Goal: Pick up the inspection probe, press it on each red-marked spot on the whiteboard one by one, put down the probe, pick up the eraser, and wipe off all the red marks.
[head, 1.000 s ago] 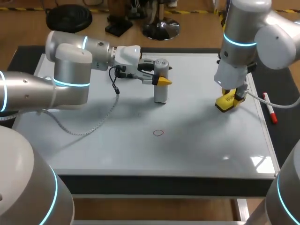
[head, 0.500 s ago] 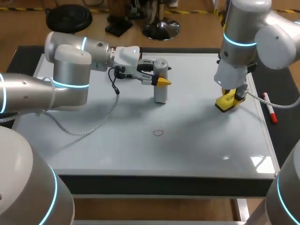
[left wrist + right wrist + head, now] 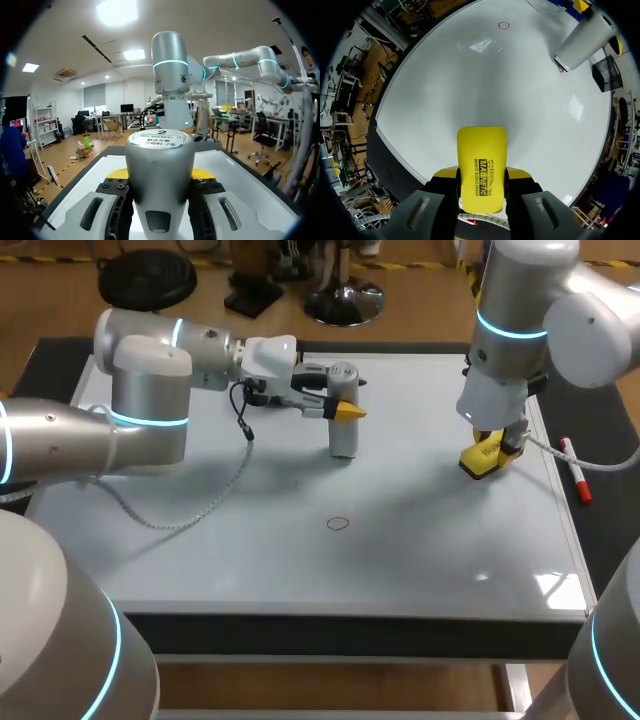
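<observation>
A: Starting at the left, the left gripper (image 3: 344,408) reaches in sideways and is clamped on the probe (image 3: 343,440), a finger on each side of the silver body.

B: One probe, standing upright at the far middle of the whiteboard (image 3: 250,550). Its long axis is vertical, flat cap up and base down at the board.

A: Nearer us, about mid-board, I count a single red mark (image 3: 339,523), a small open ring well apart from the probe.

B: Over on the right, the right gripper (image 3: 487,462) points down and pinches the one yellow eraser (image 3: 480,457). Its long axis lies level, parallel to the board.

A: Is it touching the surface?

B: Can't tell. One marker pen (image 3: 575,470) lies just off the board's right edge, lengthwise near to far.
</observation>
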`<state>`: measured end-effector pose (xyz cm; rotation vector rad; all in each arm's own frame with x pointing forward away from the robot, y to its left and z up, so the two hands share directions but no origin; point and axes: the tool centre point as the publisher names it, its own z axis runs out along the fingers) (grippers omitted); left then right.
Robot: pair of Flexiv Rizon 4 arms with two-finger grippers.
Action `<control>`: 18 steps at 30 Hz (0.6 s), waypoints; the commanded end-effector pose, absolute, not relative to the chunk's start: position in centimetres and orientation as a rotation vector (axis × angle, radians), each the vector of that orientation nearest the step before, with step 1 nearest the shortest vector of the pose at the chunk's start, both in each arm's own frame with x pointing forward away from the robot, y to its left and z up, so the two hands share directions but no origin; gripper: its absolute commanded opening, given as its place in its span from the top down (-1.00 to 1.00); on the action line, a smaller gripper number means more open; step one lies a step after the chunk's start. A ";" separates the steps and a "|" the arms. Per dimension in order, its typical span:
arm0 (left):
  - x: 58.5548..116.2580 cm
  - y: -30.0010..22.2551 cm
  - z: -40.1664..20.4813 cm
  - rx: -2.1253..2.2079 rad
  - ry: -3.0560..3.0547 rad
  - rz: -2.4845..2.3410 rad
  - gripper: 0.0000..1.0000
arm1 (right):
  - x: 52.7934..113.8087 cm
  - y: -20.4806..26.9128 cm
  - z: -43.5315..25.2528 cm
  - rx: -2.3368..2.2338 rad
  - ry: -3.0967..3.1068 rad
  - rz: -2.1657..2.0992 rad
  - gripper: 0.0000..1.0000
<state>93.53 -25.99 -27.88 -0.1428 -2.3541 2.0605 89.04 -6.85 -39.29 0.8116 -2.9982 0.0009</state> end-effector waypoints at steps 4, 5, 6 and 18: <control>95.2 -26.2 -25.1 -0.212 -2.359 2.019 1.00 | 89.1 -6.9 -39.2 0.812 -2.997 0.004 1.00; 95.6 -26.2 -24.7 -0.228 -2.364 2.016 1.00 | 89.1 -6.9 -39.2 0.812 -2.997 0.004 1.00; 95.9 -26.3 -24.3 -0.237 -2.362 2.015 1.00 | 89.1 -6.9 -39.2 0.812 -2.997 0.004 1.00; 100.9 -26.2 -20.0 -0.383 -2.322 1.992 1.00 | 89.1 -6.9 -39.2 0.812 -2.997 0.004 1.00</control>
